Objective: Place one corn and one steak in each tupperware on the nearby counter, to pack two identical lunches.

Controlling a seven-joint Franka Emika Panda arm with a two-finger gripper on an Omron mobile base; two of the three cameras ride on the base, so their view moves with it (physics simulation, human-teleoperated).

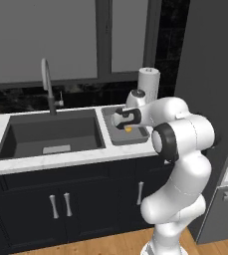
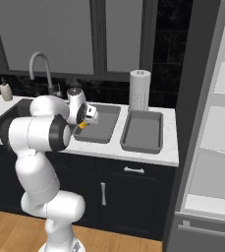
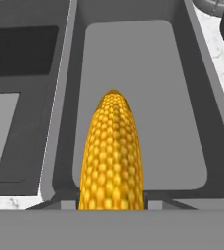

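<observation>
Two grey shallow rectangular tupperware trays sit on your white marble-look counter (image 2: 168, 142) to the right of the dark sink basin (image 1: 51, 137): the near tray (image 2: 106, 115) beside the sink and the second tray (image 2: 143, 130) just right of it, and both floors look bare. You have one stubby yellow-orange corn cob (image 3: 112, 151) pinched between the fingers of the two-finger gripper (image 2: 84, 120), hanging over the near tray, so judge the first placement as under way but not finished. Left for you: set this cob down, then bring the other cob and both steaks; none of those can be made out on the counter. A white paper-towel roll (image 2: 139, 88) stands behind the trays. No brand, label or readable writing appears anywhere.
</observation>
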